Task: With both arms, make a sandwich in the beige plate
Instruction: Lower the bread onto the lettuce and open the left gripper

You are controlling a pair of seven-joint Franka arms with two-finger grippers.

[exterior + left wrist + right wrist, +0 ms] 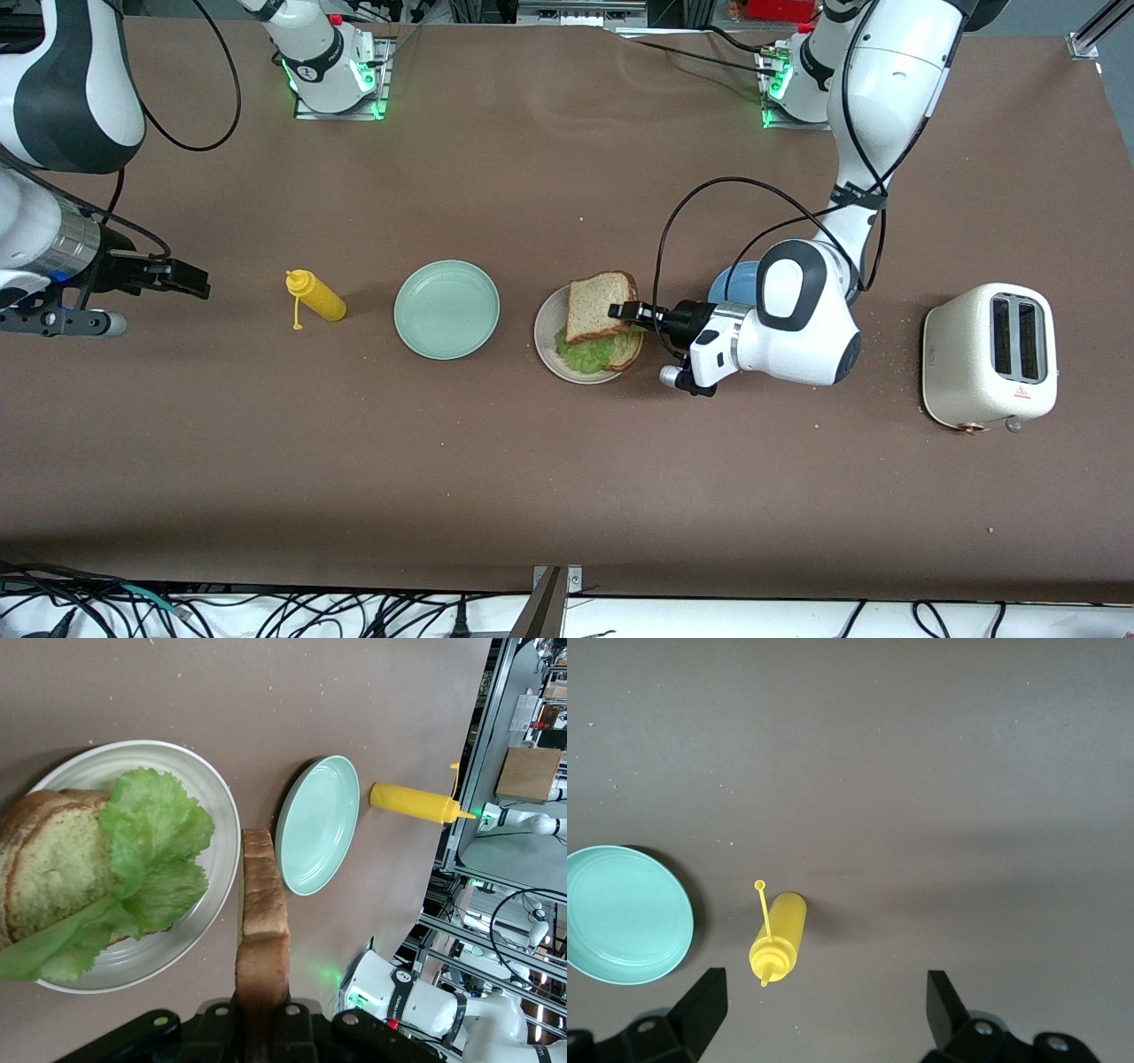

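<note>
Our left hand [631, 312] grips the top toast slice [601, 306] by its edge, over the lettuce [592, 354] on the beige plate [548, 341]. Our right hand [182, 277] waits with fingers spread, well apart toward its bench end.

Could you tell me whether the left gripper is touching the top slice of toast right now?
Touching. In the left wrist view the left gripper has its jaws shut on the edge of the toast slice, held over the lettuce on the beige plate.

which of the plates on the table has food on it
The beige plate, beside the mint green plate: it holds toast and lettuce. The green one is bare, and the blue plate is mostly hidden by the left arm.
</note>
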